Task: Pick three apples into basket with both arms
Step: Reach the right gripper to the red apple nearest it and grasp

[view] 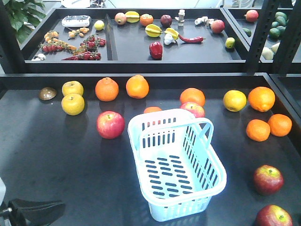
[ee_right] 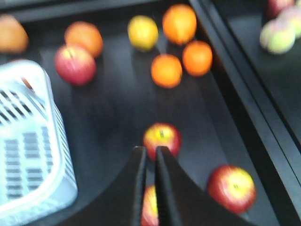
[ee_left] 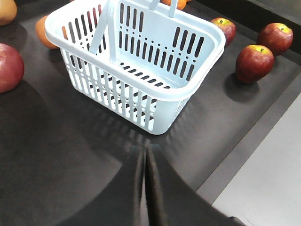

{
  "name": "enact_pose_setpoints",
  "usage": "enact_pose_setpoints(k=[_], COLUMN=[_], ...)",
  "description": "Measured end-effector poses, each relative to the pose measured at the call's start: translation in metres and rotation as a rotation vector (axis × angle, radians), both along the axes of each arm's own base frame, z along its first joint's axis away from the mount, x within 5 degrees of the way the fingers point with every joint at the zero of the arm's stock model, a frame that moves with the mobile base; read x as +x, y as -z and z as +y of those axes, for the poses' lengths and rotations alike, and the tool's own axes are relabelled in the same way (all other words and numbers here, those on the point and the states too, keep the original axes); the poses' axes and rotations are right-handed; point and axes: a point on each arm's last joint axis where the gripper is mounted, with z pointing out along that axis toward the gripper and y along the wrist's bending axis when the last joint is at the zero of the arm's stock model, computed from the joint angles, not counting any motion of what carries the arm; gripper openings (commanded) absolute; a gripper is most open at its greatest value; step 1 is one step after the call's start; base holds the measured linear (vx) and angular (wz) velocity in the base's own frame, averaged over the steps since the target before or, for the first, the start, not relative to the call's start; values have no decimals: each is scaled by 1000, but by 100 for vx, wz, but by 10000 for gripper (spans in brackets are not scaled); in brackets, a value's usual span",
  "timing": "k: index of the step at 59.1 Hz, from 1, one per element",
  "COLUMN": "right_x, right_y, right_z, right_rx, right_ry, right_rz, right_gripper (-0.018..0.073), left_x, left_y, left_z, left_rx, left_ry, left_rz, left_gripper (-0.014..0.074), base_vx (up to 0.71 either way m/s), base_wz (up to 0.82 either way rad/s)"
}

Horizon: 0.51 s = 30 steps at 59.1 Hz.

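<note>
A dark matte table [view: 56,165] with a raised black rim carries loose oranges [view: 107,89] and yellow fruit. Behind it is a black shelf [view: 129,49] of mixed produce, with a leafy plant [view: 21,12] in the far left corner. The pale basket [view: 183,207] stands upright and empty mid-table. Its long axis runs from far left to near right, a narrow end faces the near edge, and its handle stands up. The three dark red apples [ee_left: 254,63] lie on the table to its right, apart from it. The left gripper [ee_left: 146,148] has its fingers pressed together, empty. The right gripper [ee_right: 150,149] is blurred, its fingers a thin slit apart over the apples.
</note>
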Motion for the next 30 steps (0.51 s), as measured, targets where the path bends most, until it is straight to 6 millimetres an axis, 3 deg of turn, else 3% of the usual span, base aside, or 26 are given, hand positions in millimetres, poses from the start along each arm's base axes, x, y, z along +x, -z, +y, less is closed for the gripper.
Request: enact_pose_setpoints(k=[8,14,30], right_x=[33,55,91], right_y=[6,22,64], right_z=[-1,-2,-3], right_rx=[-26,-50,-65], right_ry=[-8,-9,-9], right_rz=[182,312,554], right_gripper=[547,724,701], left_x=[0,0,0], left_y=[0,0,0], left_z=[0,0,0], left_rx=[0,0,1], left_ry=[0,0,4], left_rz=[0,0,5], left_gripper=[-6,-6,-6], base_vx=[0,0,0], base_wz=[0,0,0])
